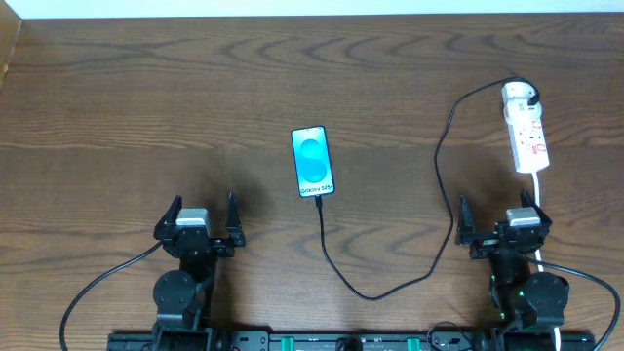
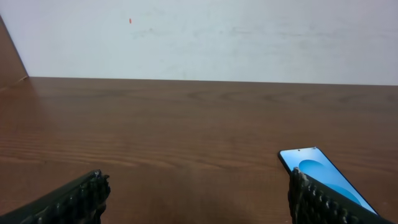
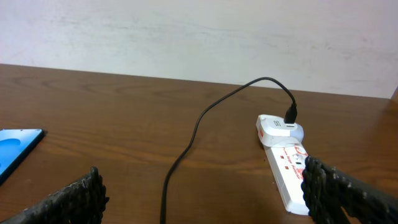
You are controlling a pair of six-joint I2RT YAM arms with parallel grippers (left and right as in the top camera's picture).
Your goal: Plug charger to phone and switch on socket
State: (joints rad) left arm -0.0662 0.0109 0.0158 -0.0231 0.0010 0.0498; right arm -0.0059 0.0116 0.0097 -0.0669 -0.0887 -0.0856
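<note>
Okay, both sets of jaws sit back by the near edge of the surface (image 1: pixel 146 97), spread wide, nothing held. Left jaws: the phone (image 1: pixel 313 162) lies ahead and to their right, mid-surface, screen up (light blue), well apart from them. Right jaws: the socket (image 1: pixel 526 132) lies straight ahead near the right edge, close but not touching, with a white plug (image 1: pixel 520 96) at its far end. The charger (image 1: pixel 390 283) runs from that plug, loops toward the near edge between the arms, and meets the phone's near short edge (fully seated or not, can't tell). Surface is dark wood grain; a plain white wall (image 2: pixel 217 37) stands behind the far edge.
</note>
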